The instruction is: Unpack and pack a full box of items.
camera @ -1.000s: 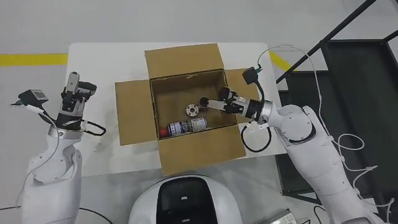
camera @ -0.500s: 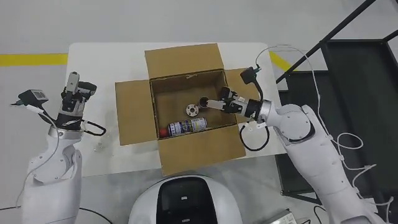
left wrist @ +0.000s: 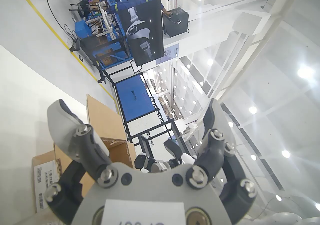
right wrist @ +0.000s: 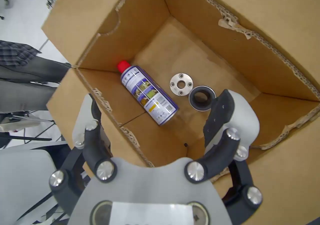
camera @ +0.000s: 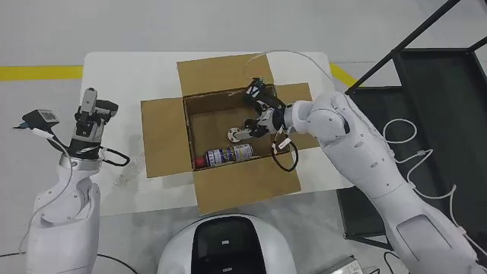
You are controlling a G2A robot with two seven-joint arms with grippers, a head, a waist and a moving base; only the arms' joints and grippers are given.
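Cardboard box (camera: 224, 72) stands open on the white table (camera: 122, 68), flaps folded out. On its floor lie a spray can (right wrist: 147, 94) on its side, a metal flange (right wrist: 181, 84) and, touching the flange, a dark ring (right wrist: 202, 97). The right gripper (right wrist: 158, 107) hangs over the opening with jaws spread and holding nothing. The left gripper (left wrist: 135, 112) is raised off to the side of the box, jaws also spread and empty. Judging by this, all three items have yet to be lifted out, so unpacking looks unfinished and repacking lies ahead.
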